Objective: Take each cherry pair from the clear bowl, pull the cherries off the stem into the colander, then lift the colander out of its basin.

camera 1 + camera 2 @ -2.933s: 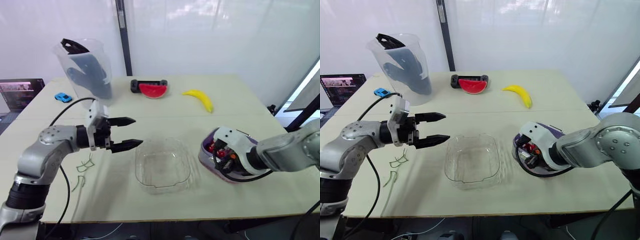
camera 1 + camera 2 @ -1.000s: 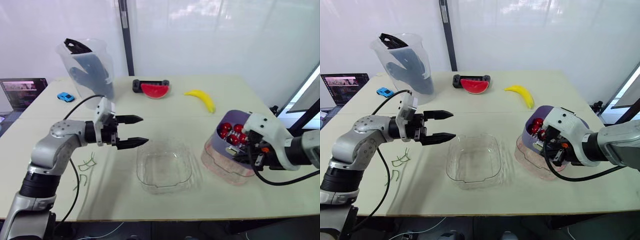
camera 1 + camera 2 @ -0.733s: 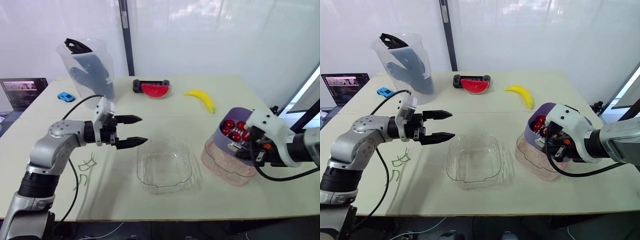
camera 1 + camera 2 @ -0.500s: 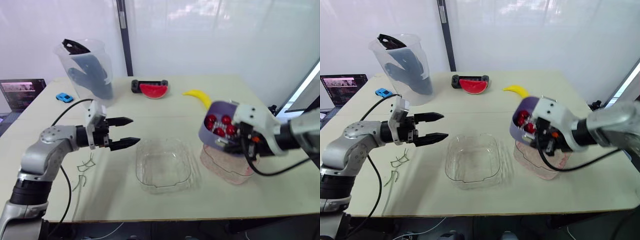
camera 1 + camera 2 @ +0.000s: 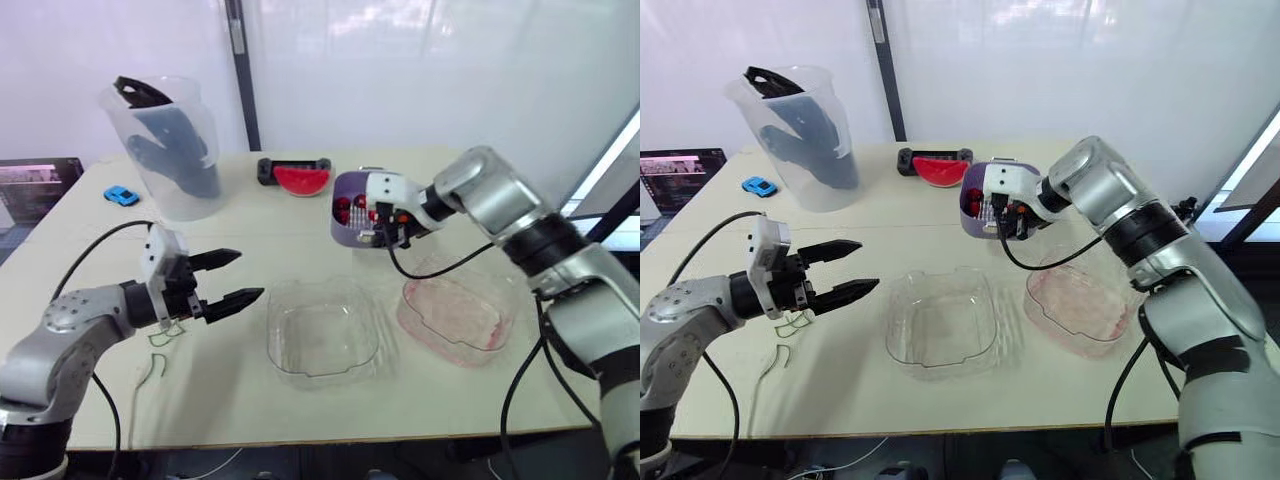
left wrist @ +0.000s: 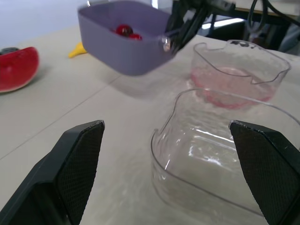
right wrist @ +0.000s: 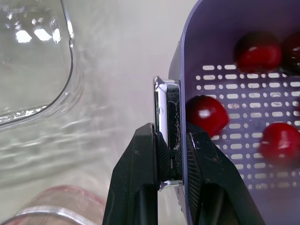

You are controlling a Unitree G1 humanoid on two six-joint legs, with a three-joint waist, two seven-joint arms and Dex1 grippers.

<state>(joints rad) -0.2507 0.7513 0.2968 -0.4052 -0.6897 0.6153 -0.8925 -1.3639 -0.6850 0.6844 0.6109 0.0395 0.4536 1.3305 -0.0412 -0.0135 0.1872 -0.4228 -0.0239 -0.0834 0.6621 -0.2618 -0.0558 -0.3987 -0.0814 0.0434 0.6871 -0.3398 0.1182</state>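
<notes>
Right gripper (image 7: 171, 136) is clamped on the colander (image 7: 243, 154) rim, one finger inside the wall and one outside. The colander hangs in the air above the table (image 5: 250, 400), well apart from the pink-tinted basin (image 5: 455, 315) and near the watermelon slice (image 5: 301, 179). There are red cherries (image 7: 205, 114) on its mesh, but the wall hides some, so I can't count them. The banana (image 6: 77, 49) is mostly hidden behind the colander, with just a yellow end poking out. Left gripper (image 5: 250, 273) is spread wide with nothing in it, hovering just beside the bare bowl (image 5: 322, 340). Thin green stems (image 5: 160, 337) lie near it, hard to make out. Pale table, with a jug (image 5: 165, 150) holding something dark, a blue toy car (image 5: 121, 195), and a laptop (image 5: 35, 185) cut off at the edge. White panels and a dark post (image 5: 236, 70) stand behind.
</notes>
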